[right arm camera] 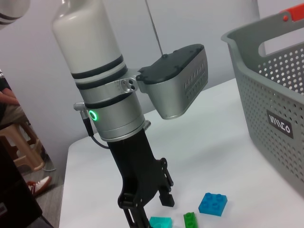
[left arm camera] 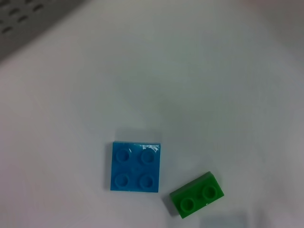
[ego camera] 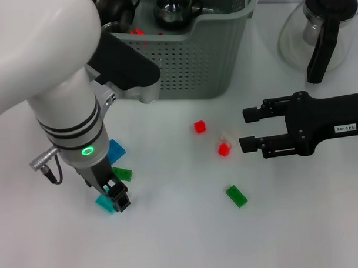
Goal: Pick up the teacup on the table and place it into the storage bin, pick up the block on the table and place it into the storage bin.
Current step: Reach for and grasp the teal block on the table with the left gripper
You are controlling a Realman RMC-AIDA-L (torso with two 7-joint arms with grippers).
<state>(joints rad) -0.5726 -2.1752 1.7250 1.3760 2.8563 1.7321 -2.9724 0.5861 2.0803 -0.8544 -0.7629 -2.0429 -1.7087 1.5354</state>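
My left gripper (ego camera: pixel 109 198) points down at the table's near left, its fingers (right arm camera: pixel 166 198) open on either side of a teal block (ego camera: pixel 102 203), which also shows in the right wrist view (right arm camera: pixel 160 222). A blue block (left arm camera: pixel 135 166) and a green block (left arm camera: pixel 197 194) lie just behind it. The grey-green storage bin (ego camera: pixel 188 69) stands at the back centre with dark glassware inside. No teacup shows on the table. My right gripper (ego camera: pixel 249 130) hovers open at the right, next to two red blocks (ego camera: pixel 224 149) and a pale block (ego camera: pixel 229 136).
A glass teapot (ego camera: pixel 322 29) with a black handle stands at the back right. Another green block (ego camera: pixel 236 196) lies near the front centre. The bin's black label (right arm camera: pixel 279 125) faces the right wrist camera.
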